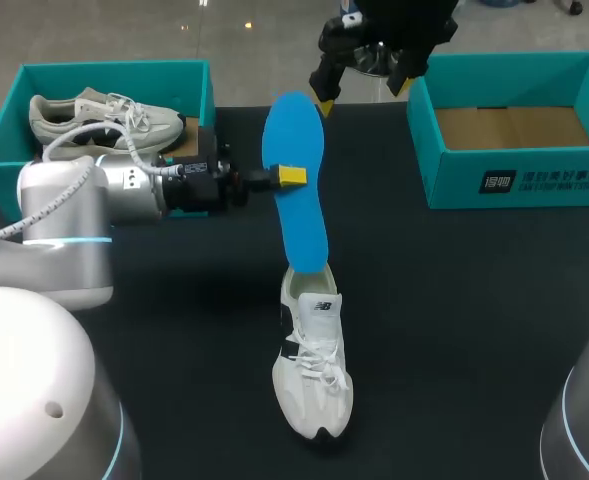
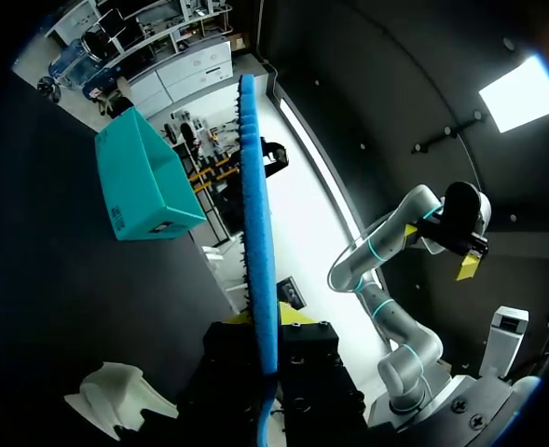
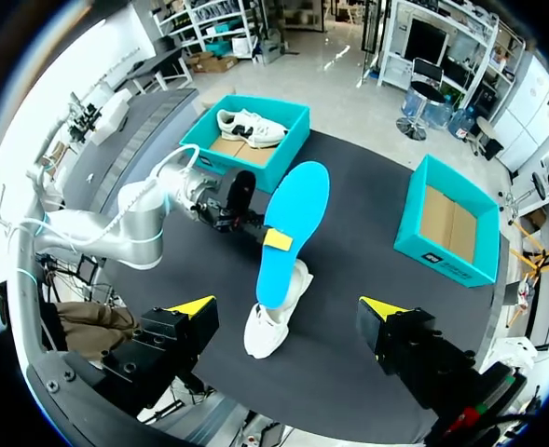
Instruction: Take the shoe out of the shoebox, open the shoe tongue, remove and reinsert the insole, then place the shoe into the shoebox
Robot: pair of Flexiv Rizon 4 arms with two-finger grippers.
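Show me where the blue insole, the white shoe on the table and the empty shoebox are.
blue insole (image 1: pixel 302 225), head view, middle of its blue face.
white shoe (image 1: pixel 314 362), head view, on its laces.
empty shoebox (image 1: pixel 454 182), head view, on its front wall.

Bright blue insole, white shoe with black accents, teal shoebox with brown floor, black table

Insole over shoe, between left shoebox and right shoebox
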